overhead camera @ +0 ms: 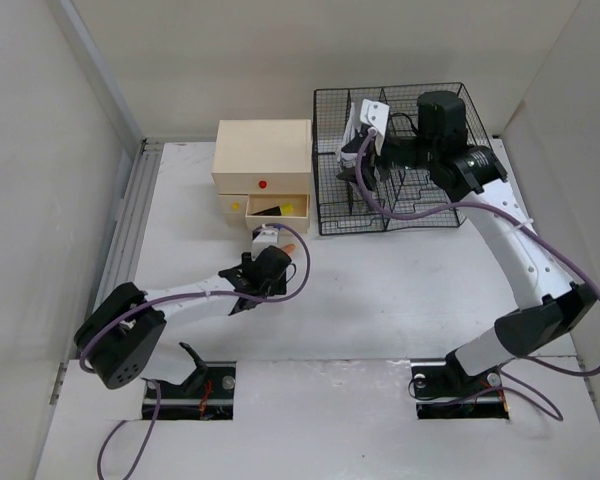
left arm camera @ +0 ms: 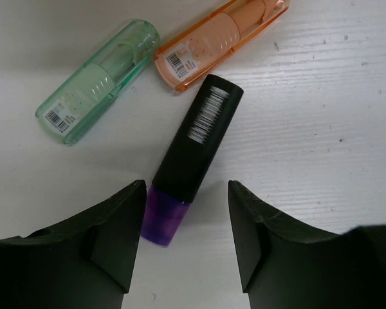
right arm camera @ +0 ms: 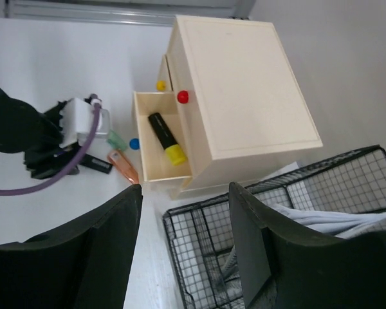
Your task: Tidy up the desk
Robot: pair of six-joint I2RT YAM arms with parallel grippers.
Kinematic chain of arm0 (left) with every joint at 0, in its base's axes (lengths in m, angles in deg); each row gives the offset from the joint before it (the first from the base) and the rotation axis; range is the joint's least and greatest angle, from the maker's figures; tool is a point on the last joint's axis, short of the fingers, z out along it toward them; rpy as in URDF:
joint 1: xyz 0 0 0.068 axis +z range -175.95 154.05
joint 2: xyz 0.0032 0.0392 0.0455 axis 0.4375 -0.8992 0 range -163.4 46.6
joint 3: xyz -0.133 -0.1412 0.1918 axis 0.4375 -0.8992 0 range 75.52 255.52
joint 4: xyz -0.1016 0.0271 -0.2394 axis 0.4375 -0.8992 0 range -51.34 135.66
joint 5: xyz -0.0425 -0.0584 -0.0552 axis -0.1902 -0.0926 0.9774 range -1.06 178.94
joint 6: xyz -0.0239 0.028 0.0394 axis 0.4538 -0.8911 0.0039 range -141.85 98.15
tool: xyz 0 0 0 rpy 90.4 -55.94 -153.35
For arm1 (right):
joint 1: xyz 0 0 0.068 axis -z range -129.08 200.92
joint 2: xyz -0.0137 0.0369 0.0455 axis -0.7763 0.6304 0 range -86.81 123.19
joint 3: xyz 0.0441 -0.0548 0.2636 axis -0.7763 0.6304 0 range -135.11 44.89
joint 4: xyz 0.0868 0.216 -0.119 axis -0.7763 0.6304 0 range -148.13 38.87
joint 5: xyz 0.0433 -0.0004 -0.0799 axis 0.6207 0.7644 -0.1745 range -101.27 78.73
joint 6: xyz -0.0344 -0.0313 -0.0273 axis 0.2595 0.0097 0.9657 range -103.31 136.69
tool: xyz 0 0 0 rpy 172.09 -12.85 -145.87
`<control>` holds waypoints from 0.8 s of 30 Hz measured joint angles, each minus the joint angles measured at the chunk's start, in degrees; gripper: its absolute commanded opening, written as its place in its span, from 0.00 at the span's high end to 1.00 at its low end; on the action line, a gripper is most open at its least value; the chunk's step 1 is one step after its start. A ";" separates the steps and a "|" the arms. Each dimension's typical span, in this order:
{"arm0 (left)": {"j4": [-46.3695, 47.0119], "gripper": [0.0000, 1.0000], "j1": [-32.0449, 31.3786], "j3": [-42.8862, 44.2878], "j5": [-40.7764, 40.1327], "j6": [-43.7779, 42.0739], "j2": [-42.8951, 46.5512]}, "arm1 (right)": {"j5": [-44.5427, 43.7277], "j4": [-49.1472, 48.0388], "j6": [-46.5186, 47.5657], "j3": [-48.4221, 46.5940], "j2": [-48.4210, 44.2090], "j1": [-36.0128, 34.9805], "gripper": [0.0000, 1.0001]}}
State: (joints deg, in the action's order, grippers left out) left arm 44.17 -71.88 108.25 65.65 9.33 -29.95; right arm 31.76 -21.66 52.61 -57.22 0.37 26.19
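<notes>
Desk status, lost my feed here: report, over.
Left gripper open over purple marker. Right gripper open above basket. Desk: green marker, orange marker loose; nothing blocking.

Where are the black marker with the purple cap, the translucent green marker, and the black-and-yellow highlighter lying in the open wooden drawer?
black marker with purple cap (left arm camera: 188, 149): left wrist view, black barrel.
translucent green marker (left arm camera: 96, 80): left wrist view, mid-body.
black-and-yellow highlighter (right arm camera: 162, 132): right wrist view, black barrel.

The left arm (overhead camera: 185, 295) and right arm (overhead camera: 520, 250) share white link shells and bulky black joint housings, each trailed by a looping purple cable (overhead camera: 410, 212). A small white camera block (overhead camera: 267, 237) tops each wrist. The left gripper (left arm camera: 186, 187) and right gripper (right arm camera: 185, 188) have matte black, wedge-shaped fingers (left arm camera: 103, 244).
</notes>
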 measured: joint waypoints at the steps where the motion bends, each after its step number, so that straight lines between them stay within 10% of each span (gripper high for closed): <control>1: 0.02 0.52 -0.11 0.31 -0.11 0.00 -0.72 | 1.16 0.00 -0.20 0.42 -0.17 0.42 0.38; 9: 0.35 0.71 -0.20 2.01 -0.79 0.24 -4.96 | 6.47 -0.04 -1.51 3.19 -1.01 3.41 0.37; 14: 0.44 0.99 -0.20 2.38 -0.74 0.39 -5.35 | 8.72 -0.04 -1.95 3.65 -1.73 3.74 0.37; 24: -1.01 1.00 -1.14 3.34 2.23 1.03 7.76 | 10.43 -1.03 -2.60 4.83 -4.68 5.88 0.37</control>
State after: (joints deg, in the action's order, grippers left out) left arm 43.16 -73.02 111.59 67.88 10.36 -22.19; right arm 42.19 -22.69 50.01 -52.39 -4.31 32.07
